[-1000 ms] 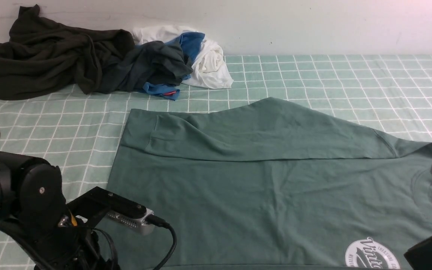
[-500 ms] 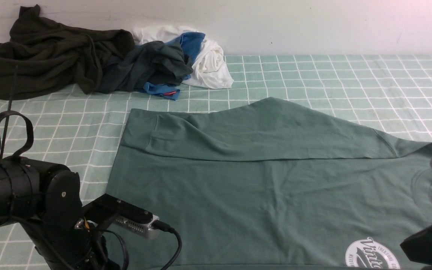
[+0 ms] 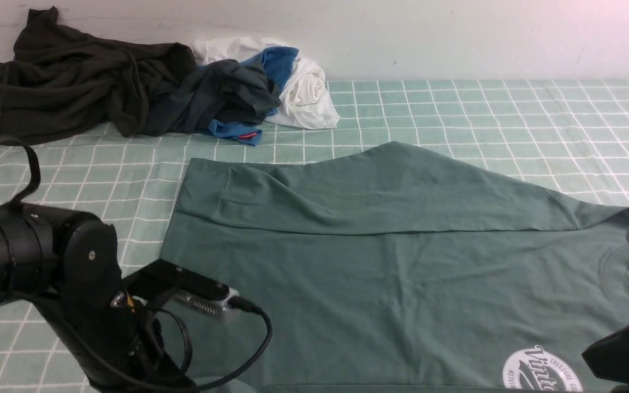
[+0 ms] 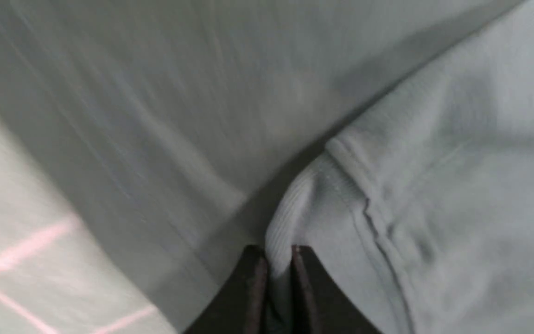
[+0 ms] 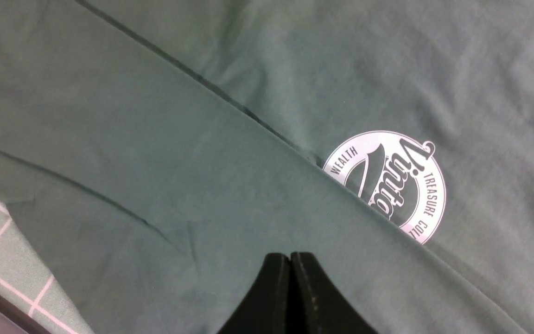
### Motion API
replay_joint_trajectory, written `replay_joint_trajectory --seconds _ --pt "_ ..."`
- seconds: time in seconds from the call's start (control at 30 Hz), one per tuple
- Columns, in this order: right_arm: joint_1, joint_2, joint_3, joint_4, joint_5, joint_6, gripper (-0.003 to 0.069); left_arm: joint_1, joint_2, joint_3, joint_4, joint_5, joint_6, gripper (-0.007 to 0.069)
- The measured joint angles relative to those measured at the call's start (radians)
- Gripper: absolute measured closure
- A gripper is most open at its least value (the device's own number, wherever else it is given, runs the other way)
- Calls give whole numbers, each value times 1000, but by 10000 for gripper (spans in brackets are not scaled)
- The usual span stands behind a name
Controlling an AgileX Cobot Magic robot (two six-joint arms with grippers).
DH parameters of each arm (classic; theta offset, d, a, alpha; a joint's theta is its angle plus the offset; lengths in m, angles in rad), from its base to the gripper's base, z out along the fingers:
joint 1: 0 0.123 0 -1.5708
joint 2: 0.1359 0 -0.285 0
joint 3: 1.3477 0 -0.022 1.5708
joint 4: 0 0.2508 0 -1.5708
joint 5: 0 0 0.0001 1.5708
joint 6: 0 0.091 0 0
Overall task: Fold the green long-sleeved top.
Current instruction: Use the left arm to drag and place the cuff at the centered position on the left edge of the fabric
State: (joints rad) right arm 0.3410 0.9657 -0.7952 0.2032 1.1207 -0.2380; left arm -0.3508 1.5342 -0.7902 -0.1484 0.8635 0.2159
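Note:
The green long-sleeved top (image 3: 391, 273) lies spread flat on the checked cloth, one sleeve folded across its far part. Its round white logo (image 3: 541, 371) sits near the front right. My left arm (image 3: 47, 273) stands over the top's near left corner and hides its own jaws in the front view. In the left wrist view my left gripper (image 4: 278, 253) is shut on a ribbed cuff (image 4: 290, 218) of the top. My right gripper (image 5: 290, 257) hovers shut and empty over a fold, close to the logo (image 5: 387, 185).
A very dark olive-black garment (image 3: 69, 76) is heaped at the far left against the wall. Beside it lie a dark grey-and-blue garment (image 3: 227, 93) and a white one (image 3: 306, 87). The checked cloth (image 3: 484, 109) runs bare along the far right.
My left jaws have closed from wide open onto the ribbed cuff, and the left arm has shifted slightly. The top's left edge has not moved. The right arm has barely moved.

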Motion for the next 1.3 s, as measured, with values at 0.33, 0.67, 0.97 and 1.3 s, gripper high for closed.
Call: replay_joint_trajectory --seconds 0.33,0.67,0.97,1.3 --pt "0 0 0 -20 -25 -1 673 0 -27 -350 93 137 0 596" --pt "0 0 0 -26 -25 -1 673 9 116 -586 112 191 0 596" --pt "0 0 0 -26 -25 -1 673 78 296 -606 122 153 1 592" --pt "0 0 0 -69 -33 15 673 98 375 -631 122 103 -8 372"
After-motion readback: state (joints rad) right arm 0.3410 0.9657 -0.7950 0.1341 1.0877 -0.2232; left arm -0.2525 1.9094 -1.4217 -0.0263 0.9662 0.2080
